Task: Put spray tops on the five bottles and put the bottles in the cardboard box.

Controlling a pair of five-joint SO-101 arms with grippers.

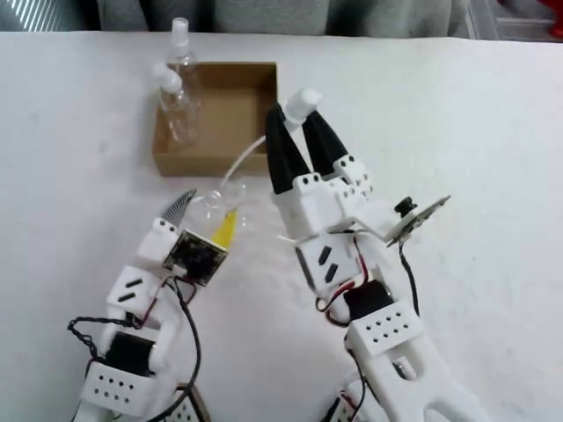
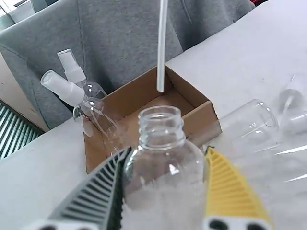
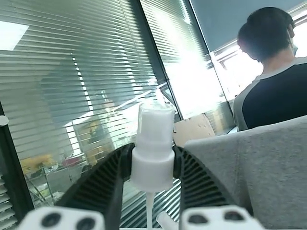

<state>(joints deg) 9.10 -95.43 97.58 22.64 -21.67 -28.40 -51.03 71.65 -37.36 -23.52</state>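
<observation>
Beside the brown cardboard box (image 1: 215, 69), with left tool (image 1: 204, 214) clamped on the clear plastic bottle (image 2: 162, 177) and right tool (image 1: 295, 121) pinching the white spray top (image 3: 153, 143), centre its thin tube (image 2: 162, 48) over the neck (image 2: 160, 119) before lowering.

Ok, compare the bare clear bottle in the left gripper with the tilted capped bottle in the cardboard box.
The clear plastic bottle in the left gripper has an open neck; the tilted clear bottle in the brown cardboard box wears a white spray top. The held bottle stands upright, the boxed one leans. The held bottle sits outside the box, the other inside it. Both are clear with rounded shoulders.
</observation>
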